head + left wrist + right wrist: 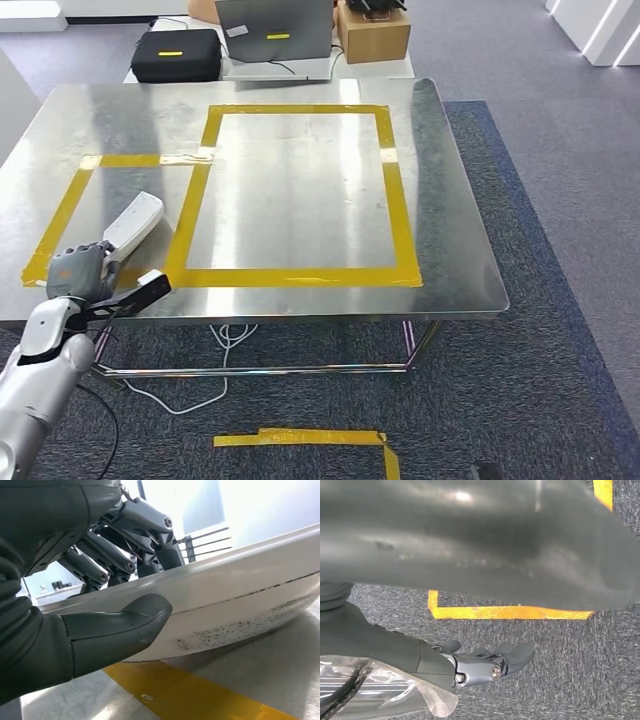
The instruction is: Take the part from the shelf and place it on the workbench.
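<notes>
White part (133, 223) in my left hand (78, 272), over the steel workbench (453, 240).
Thumb and fingers clasp its near end; its long axis runs ahead and rightward. My right hand (486, 662) hangs empty, fingers loosely extended.

Steel workbench (453, 230): yellow tape (400, 215), white part (134, 223).

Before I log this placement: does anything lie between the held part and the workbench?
Nothing visible: the left hand holds the long white plastic part at the steel workbench, over its yellow tape.

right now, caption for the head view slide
Left hand holds the white part over the taped steel workbench.
</notes>
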`<move>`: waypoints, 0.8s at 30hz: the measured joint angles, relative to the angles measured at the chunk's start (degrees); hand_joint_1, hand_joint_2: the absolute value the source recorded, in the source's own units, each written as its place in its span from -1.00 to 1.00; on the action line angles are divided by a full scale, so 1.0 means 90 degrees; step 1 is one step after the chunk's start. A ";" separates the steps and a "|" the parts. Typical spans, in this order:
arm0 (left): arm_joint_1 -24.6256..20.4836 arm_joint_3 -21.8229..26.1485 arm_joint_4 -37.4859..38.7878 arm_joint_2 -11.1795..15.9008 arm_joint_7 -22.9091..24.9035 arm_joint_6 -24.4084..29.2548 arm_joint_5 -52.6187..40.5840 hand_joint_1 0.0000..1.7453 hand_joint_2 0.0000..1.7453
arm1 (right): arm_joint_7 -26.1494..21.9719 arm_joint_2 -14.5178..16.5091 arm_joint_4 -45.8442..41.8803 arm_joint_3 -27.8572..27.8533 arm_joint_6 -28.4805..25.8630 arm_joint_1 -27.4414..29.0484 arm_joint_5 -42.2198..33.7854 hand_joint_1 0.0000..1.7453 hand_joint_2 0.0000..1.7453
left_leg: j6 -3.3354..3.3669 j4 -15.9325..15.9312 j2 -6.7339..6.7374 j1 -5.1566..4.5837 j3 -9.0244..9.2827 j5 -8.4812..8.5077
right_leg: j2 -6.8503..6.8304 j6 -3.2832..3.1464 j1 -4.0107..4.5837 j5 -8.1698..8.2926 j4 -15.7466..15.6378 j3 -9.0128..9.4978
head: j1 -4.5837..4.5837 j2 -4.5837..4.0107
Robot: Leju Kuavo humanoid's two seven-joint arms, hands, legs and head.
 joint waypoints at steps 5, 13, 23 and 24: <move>-0.0139 -0.0002 0.0149 0.0024 0.0179 0.0039 -0.0392 0.50 1.00 | 0.0005 -0.0004 0.0000 -0.0007 -0.0005 0.0019 0.0004 -1.00 -1.00 | 0.0000 0.0000 0.0000 0.0000 0.0000 0.0000 | 0.0001 0.0000 0.0000 0.0000 0.0000 0.0000 | 0.0000 0.0000; -0.0385 -0.0005 0.0469 0.0126 0.0565 0.0157 -0.1113 -1.00 -1.00 | 0.0037 -0.0004 0.0000 -0.0009 -0.0007 0.0028 0.0063 -1.00 -1.00 | 0.0000 0.0000 0.0000 0.0000 -0.0001 0.0000 | 0.0000 0.0000 0.0000 0.0000 0.0000 0.0000 | 0.0001 0.0000; -0.0819 -0.0023 0.0722 0.0115 0.0613 0.0138 -0.1313 -1.00 -1.00 | 0.0044 -0.0004 0.0000 -0.0012 -0.0002 -0.0001 0.0063 -1.00 -1.00 | 0.0001 0.0001 0.0001 0.0000 -0.0001 0.0001 | 0.0001 0.0000 0.0000 0.0001 0.0000 0.0000 | 0.0001 0.0000; -0.0835 -0.0026 0.0735 0.0109 0.0614 0.0137 -0.1317 -1.00 -1.00 | 0.0044 -0.0004 0.0000 -0.0012 -0.0002 -0.0001 0.0063 -1.00 -1.00 | 0.0001 0.0001 0.0000 0.0000 -0.0001 0.0001 | 0.0001 0.0000 0.0000 0.0001 0.0000 0.0000 | 0.0001 0.0000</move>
